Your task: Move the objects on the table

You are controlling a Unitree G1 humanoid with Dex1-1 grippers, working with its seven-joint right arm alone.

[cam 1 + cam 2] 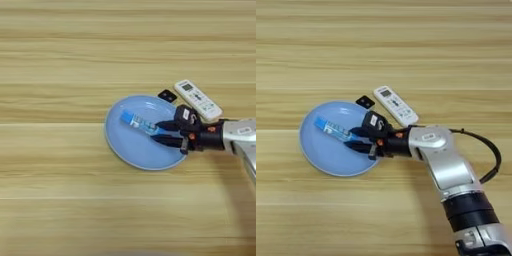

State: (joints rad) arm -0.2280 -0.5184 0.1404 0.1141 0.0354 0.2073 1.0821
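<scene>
Tube (138, 123) in plate (125, 145), remote (198, 99) beside rim

The table (60, 60) is seen as light, matt wood with plank grain. The plate (125, 145) appears smooth and faintly glossy. The forearm (448, 165) is finished in silvery, brushed-looking metal or plastic.

One plate (131, 150), one blue tube (137, 122) on it, one white remote (198, 99) and one black square piece (167, 95) lie on one table (60, 75). One gripper (159, 133) shows.
</scene>
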